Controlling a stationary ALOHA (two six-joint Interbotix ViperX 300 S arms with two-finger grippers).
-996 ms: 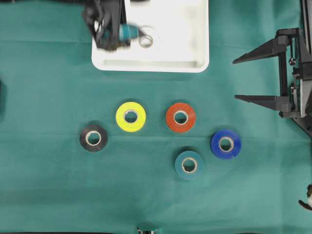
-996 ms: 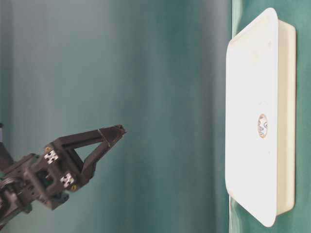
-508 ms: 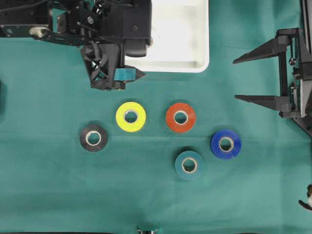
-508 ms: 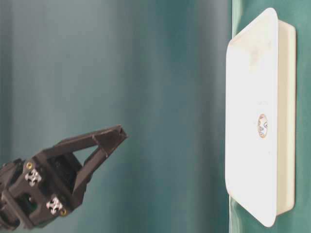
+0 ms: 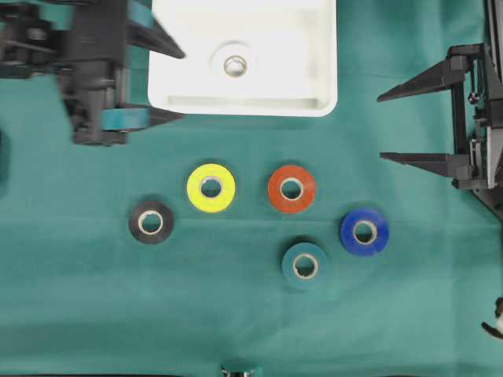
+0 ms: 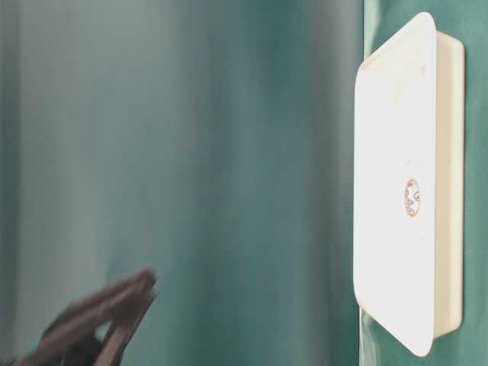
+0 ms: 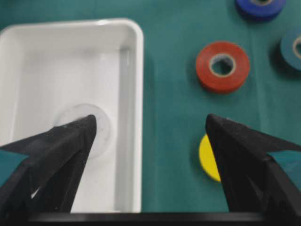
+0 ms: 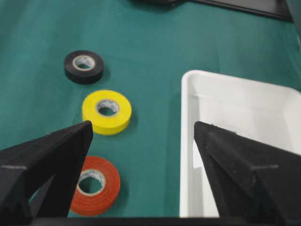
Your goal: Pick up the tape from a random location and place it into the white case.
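White case (image 5: 251, 100) glossy plastic; table cloth (image 5: 94, 298) matt.

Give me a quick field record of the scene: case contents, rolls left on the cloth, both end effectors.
white case: holds one white tape roll
rolls on cloth: yellow tape, red tape, black tape, teal tape, blue tape
left end effector: open, empty, beside the case's left edge
right end effector: open, empty, at the right edge

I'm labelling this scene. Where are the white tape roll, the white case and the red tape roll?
white tape roll (image 5: 234, 64), overhead view, on its ring.
white case (image 5: 251, 104), overhead view, on its near rim.
red tape roll (image 5: 277, 194), overhead view, on its red ring.
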